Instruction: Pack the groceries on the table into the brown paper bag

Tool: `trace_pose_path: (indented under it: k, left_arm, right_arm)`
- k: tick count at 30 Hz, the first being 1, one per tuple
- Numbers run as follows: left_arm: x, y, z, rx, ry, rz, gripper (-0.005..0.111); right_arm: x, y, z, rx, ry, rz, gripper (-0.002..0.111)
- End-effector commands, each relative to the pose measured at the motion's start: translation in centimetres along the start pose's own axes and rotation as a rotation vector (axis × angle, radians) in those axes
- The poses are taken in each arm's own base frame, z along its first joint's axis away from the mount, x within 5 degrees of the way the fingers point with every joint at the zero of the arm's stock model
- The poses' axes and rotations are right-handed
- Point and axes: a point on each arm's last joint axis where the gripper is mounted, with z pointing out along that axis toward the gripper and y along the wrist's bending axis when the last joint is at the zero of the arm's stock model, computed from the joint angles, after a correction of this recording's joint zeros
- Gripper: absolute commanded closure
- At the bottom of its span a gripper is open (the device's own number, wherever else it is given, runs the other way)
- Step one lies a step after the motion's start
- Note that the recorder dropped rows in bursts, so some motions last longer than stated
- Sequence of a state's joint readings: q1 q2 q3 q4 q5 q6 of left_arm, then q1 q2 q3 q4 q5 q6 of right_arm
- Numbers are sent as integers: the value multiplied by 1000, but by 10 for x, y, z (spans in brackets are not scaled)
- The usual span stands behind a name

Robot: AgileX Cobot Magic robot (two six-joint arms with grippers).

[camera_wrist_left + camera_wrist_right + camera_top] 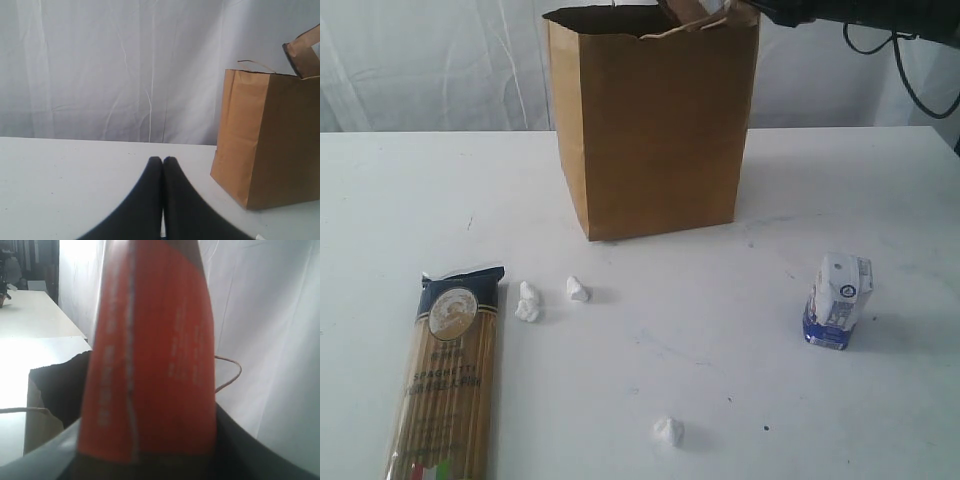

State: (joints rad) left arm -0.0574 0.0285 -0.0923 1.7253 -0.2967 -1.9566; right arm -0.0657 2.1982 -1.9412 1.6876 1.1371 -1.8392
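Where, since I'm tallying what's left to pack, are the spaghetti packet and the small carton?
spaghetti packet (448, 385), exterior view, middle of its front.
small white-blue carton (838, 300), exterior view, front face.

I count four small white crumpled lumps (528, 302): a pair touching, a third (578, 289) near them, and a fourth (667, 431) well apart, closer to my camera. Behind hangs a creased white curtain (420, 60). A black cable (902, 65) droops at top right.

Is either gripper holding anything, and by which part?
Right gripper holds the orange-labelled brown pouch by one end, over the brown paper bag; left gripper is shut, empty.
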Motion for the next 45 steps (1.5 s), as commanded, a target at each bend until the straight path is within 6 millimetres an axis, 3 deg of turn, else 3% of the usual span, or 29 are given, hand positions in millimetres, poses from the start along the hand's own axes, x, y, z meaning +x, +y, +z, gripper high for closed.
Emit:
trace_pose_path:
  k: [1, 8, 12, 24, 29, 34, 36, 41, 45]
  left_arm:
    - [-2, -1, -1, 12, -7, 18, 107]
    - [-2, -1, -1, 12, -7, 18, 107]
    - [-2, -1, -1, 12, -7, 18, 107]
    - [-2, -1, -1, 12, -7, 18, 107]
    - [-2, -1, -1, 12, -7, 18, 107]
    - [-2, -1, -1, 12, -7, 18, 107]
    - [-2, -1, -1, 12, -7, 18, 107]
    - [-2, -1, -1, 12, -7, 18, 107]
    - [-2, -1, -1, 12, -7, 18, 107]
  right_arm:
    - [-13, 1, -1, 1, -63, 18, 88]
    - [-12, 0, -1, 7, -60, 79, 55]
    - [-12, -1, -1, 22, -57, 79, 45]
    - [-12, -2, -1, 26, -56, 81, 45]
    - [-11, -4, -1, 46, -52, 158, 65]
    - [-13, 2, -1, -22, -66, 169, 69]
    - [-13, 0, -1, -2, -62, 169, 67]
    - [-11, -4, -1, 47, -54, 235, 40]
    - [-14, -3, -1, 44, -57, 230, 40]
